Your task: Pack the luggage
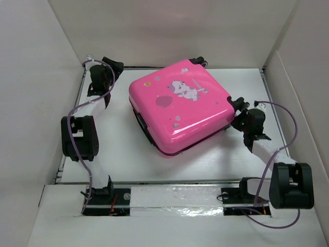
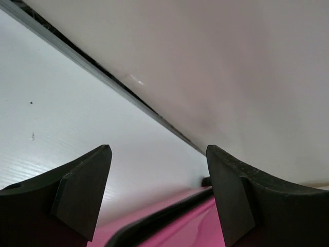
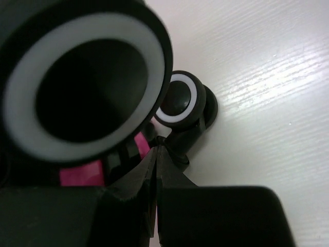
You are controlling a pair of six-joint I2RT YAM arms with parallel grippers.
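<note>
Overhead, from the left: the left gripper sits near the far-left corner of the table, close to the case but not touching it. Its fingers stand apart w/ nothing between them. The wrist view shows only bare table, wall and a strip of pink shell low in frame.

Centre: the luggage lies flat at the far-centre of the table, printed side up, turned at an angle. The lid is down on the base, w/ a dark seam along the near edges; zipped or not, cannot tell.

Right: the right gripper is at the case's right corner, just beside the caster wheels. Its fingertips are pressed together w/ nothing visibly between them, close to a wheel bracket; contact cannot be told.

Handling (judgement): the shell is stiff and glossy, so prob. slippery on its flat faces and too wide for the jaws. Wt. is unknown, since the contents are hidden. Better holds are the rim at the seam, a wheel bracket, or a handle (a dark one is visible on the left side). Lying flat, the case should slide on the smooth top; stood upright, its casters may let it roll.
</note>
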